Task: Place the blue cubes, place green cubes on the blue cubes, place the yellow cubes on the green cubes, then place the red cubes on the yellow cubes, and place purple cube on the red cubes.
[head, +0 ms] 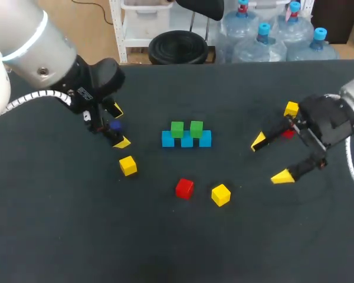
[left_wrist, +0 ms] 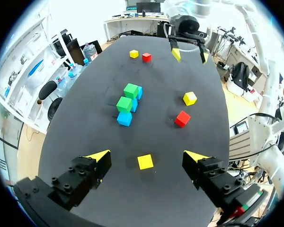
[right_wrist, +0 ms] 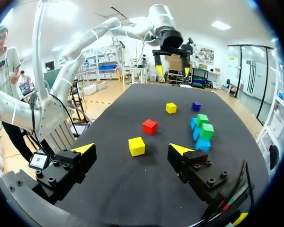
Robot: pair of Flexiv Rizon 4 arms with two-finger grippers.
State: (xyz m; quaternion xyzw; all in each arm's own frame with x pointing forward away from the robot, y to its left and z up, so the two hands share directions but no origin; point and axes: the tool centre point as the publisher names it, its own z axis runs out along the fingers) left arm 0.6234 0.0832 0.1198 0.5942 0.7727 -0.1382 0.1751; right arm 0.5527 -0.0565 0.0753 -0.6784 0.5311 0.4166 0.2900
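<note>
Your left pincer (left_wrist: 147, 155) wide, yellow cube (left_wrist: 145, 161) below, between tips. Your right pincer (head: 270, 159) wide above worktop (head: 165, 236). Two green cubes (head: 177, 128) atop blue row (head: 187, 140).

Cube tally on the table (head: 65, 236), 11 counted in total: blue cubes (head: 168, 139) (head: 187, 141) (head: 205, 139), 3 are seen; green cubes (head: 177, 129) (head: 196, 128), 2 are seen; yellow cubes (head: 128, 165) (head: 220, 194) (head: 291, 109), 3 are seen; red cubes (left_wrist: 182, 118) (left_wrist: 146, 57), 2 are seen, both clearest in the left wrist view; purple cube (right_wrist: 196, 106), only 1 is seen.
</note>
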